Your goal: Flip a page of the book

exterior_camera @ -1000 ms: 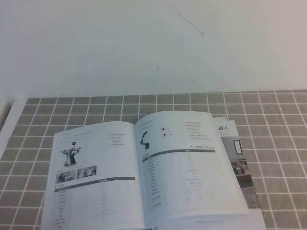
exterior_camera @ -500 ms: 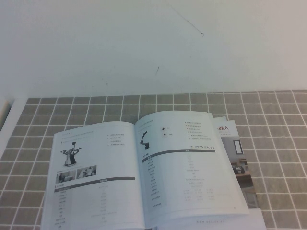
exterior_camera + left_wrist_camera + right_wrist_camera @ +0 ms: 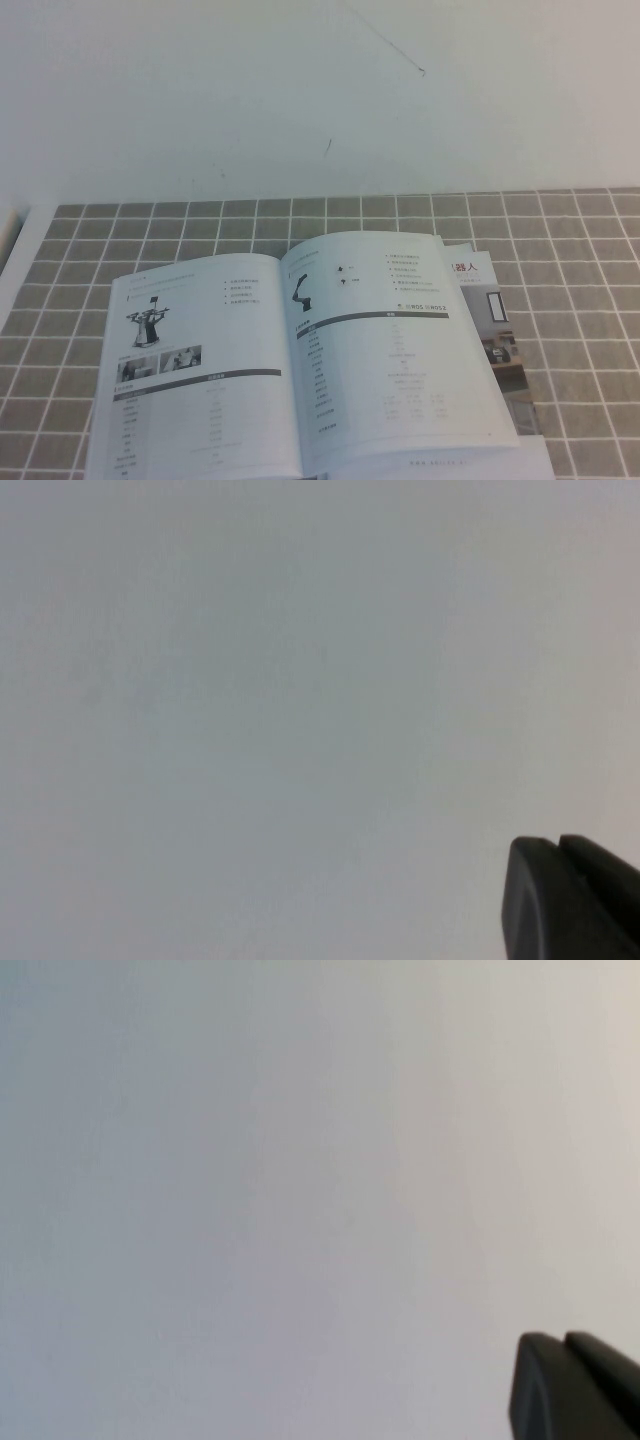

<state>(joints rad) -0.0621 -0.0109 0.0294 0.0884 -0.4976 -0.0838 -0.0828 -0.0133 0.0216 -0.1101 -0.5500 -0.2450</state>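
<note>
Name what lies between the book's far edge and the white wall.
Bare grey-tiled mat, in the high view. Left claw and right claw show only against blank white, off the book.

My robot shows very little of its body here. In my left wrist camera, the left gripper appears only as a matte black, blocky shape in the lower right corner of the frame, with rounded edges and a thin seam dividing it into two parts. In my right wrist camera, the right gripper looks nearly the same: a dark, smooth, two-part block in the lower right corner. I see no arm in the high camera.
</note>
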